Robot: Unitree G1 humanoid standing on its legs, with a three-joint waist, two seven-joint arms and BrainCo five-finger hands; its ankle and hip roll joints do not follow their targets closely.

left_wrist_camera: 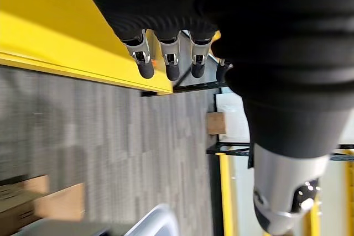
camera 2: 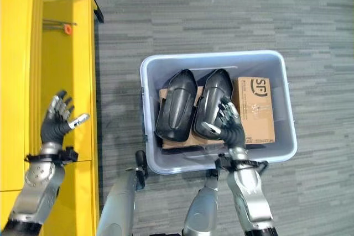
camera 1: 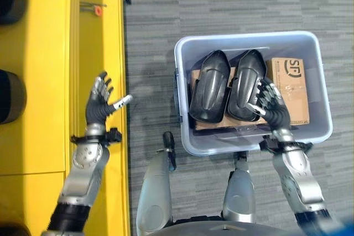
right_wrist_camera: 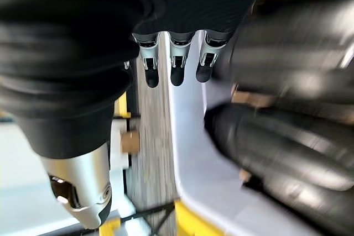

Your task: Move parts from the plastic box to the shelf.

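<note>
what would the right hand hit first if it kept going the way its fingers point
Probably the box's far wall: the open right hand hovers at the right black part's near end, fingers pointing past it. Depth is unclear.

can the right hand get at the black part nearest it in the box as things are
Probably yes: the right hand is open, already inside the plastic box, right beside the right black part, with nothing lying over it.
</note>
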